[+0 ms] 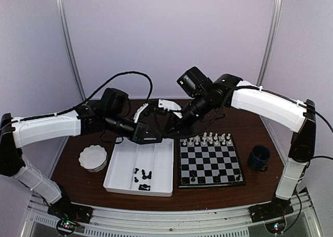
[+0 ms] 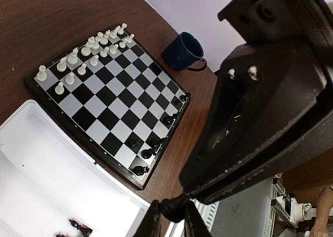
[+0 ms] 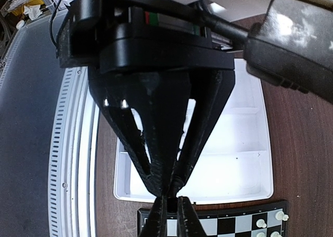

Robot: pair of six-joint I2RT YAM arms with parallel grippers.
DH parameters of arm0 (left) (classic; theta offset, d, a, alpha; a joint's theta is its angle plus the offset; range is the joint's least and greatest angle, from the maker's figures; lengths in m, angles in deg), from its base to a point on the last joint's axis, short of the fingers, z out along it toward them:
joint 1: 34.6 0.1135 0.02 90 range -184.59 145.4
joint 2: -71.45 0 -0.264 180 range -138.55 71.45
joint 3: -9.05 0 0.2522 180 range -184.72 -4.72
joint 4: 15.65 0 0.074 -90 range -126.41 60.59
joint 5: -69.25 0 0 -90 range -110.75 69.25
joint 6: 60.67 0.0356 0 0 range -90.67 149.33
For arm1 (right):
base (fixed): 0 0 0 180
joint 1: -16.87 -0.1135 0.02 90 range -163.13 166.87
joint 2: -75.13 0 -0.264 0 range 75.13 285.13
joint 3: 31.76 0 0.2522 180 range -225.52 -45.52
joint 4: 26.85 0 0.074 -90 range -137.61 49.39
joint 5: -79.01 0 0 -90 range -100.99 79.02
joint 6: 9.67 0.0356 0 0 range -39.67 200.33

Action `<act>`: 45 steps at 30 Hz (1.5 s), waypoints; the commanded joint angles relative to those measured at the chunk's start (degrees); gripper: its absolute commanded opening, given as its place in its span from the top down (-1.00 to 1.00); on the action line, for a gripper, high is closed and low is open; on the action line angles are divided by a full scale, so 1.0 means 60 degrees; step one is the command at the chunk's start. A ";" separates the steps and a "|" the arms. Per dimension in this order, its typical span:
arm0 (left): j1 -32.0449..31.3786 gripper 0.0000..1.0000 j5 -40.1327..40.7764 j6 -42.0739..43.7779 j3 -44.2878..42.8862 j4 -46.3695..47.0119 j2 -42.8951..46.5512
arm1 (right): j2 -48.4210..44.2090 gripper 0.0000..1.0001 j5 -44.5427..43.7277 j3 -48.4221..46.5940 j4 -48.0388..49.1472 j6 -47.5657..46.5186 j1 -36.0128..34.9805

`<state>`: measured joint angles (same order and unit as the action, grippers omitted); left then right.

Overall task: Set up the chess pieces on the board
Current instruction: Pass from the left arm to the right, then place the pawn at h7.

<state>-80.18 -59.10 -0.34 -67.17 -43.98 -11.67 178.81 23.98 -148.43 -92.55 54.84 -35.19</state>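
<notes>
Both grippers meet in the air over the far end of the white tray. My left gripper is shut on the rounded base of a small black chess piece. My right gripper is shut on the other end of that same piece; its dark fingers fill the left wrist view. The board lies right of the tray, with white pieces in its two far rows and a few black pieces along its near edge. More black pieces lie in the tray.
A white scalloped bowl stands left of the tray. A dark blue mug stands right of the board. The arms' cables arch above the left arm and loop in front of the right gripper, over the back of the brown table.
</notes>
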 commanded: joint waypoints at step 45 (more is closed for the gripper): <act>0.1108 -0.19 0.5374 0.2338 0.1342 -0.2367 0.1370 | 0.1676 1.00 -0.3751 0.1810 -0.1740 -0.1567 -0.0769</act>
<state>-73.95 -27.76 13.39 -60.00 -59.83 -4.93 186.44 2.80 -134.73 -102.85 45.77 -39.03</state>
